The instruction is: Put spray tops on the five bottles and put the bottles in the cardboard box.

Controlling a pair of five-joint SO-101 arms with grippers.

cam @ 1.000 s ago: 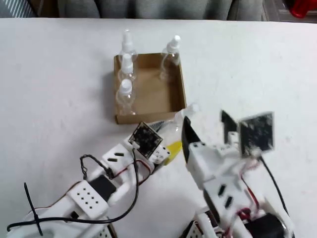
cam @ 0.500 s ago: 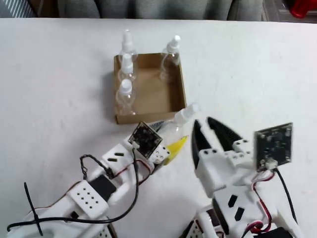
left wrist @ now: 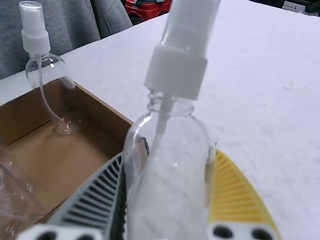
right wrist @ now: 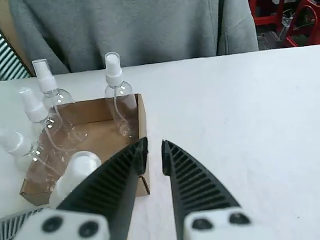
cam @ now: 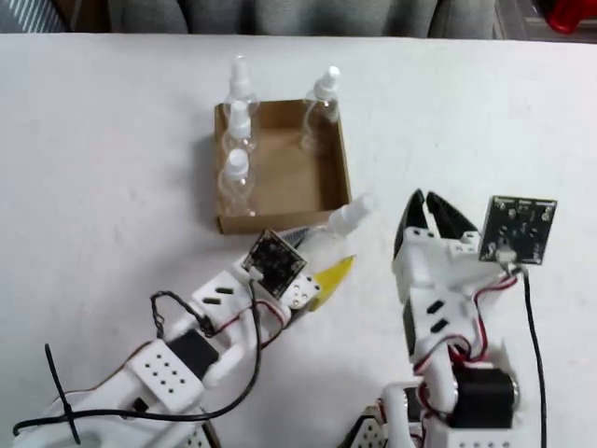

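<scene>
right gripper [right wrist: 154, 147] has swung off, jaws narrowed to a slit; left gripper [cam: 325, 250] clamps clear plastic spray-topped bottle [left wrist: 170, 165] at near-right corner of brown cardboard box [cam: 343, 159].

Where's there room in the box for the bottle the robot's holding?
The brown cardboard box has bare floor in its middle and near right corner, bordered by three clear spray bottles along its left wall and one clear spray bottle in the far right corner. The left side is crowded.

We see a white table [cam: 112, 140] running edge to edge, with an open cardboard box [cam: 289, 177] standing flat on it towards the far side, its brown floor partly bare.
</scene>
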